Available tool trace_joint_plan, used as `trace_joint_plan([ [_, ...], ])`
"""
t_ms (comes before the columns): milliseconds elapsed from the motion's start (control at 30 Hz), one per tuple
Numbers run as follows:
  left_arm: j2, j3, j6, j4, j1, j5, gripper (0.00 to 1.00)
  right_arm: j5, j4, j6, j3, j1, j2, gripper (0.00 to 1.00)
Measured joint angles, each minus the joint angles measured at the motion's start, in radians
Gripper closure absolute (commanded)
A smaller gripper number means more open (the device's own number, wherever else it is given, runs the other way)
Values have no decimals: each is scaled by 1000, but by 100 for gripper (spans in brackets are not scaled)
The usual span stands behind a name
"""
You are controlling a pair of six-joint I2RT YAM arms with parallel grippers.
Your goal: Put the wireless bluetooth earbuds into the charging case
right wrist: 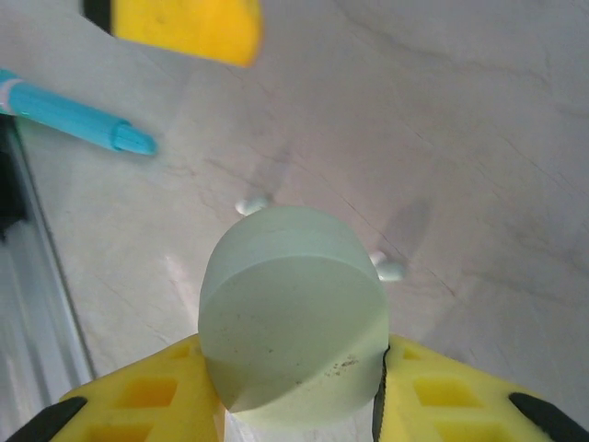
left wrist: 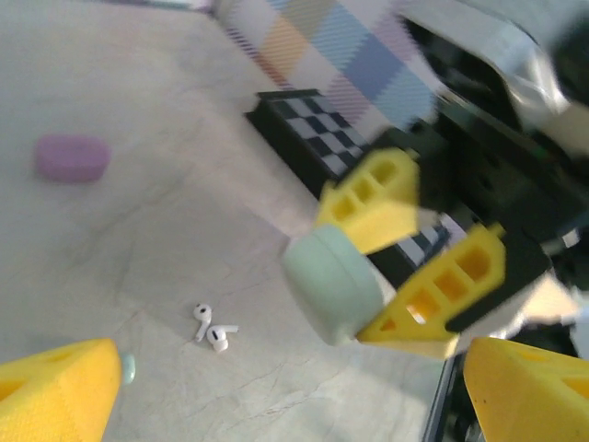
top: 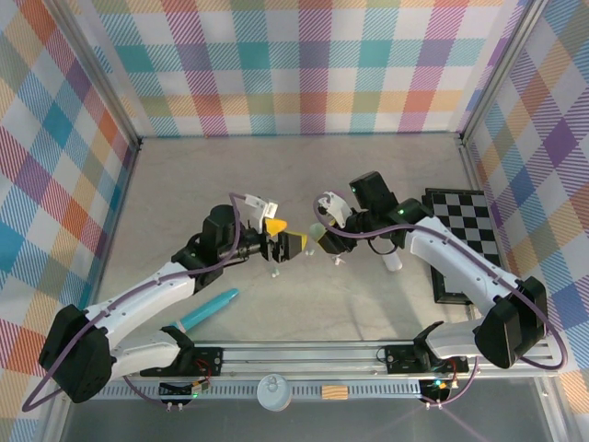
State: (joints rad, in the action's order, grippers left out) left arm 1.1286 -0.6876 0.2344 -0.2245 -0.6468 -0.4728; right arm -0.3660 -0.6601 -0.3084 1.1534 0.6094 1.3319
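My right gripper (right wrist: 294,368) is shut on a round mint green charging case (right wrist: 293,313), held closed above the table. Two mint earbuds (right wrist: 253,204) (right wrist: 388,269) lie on the table below it. My left gripper (left wrist: 294,405) is open and empty. It faces the held case (left wrist: 331,281) and the right gripper's yellow fingers (left wrist: 405,249) from close by. Two white earbuds (left wrist: 212,327) lie side by side on the table under the right gripper, with another mint earbud (left wrist: 129,368) by the left gripper's left finger. In the top view the left gripper (top: 285,242) and right gripper (top: 317,238) nearly meet at the table's middle.
A purple case (left wrist: 72,157) lies further off on the table. A turquoise stick (top: 207,311) lies near the left arm's base. A checkerboard tray (top: 465,239) sits at the right, with a small white object (top: 393,262) beside it. Plaid walls enclose the table.
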Motion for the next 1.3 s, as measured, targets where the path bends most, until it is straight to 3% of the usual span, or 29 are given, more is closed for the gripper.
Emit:
trace_joint_plan([
  [200, 41, -13, -307, -13, 18, -153, 14, -86, -60, -38, 20, 0, 0, 63],
  [400, 160, -101, -460, 29, 50, -333, 23, -119, -118, -67, 34, 2, 0, 63],
  [667, 205, -246, -646, 252, 50, -511, 35, -141, -166, -104, 80, 17, 0, 63],
  [933, 221, -329, -828, 516, 56, -566, 44, -155, -226, -134, 100, 43, 7, 63],
  [1300, 223, -332, -806, 526, 56, -570, 44, -154, -252, -149, 142, 60, 18, 64],
])
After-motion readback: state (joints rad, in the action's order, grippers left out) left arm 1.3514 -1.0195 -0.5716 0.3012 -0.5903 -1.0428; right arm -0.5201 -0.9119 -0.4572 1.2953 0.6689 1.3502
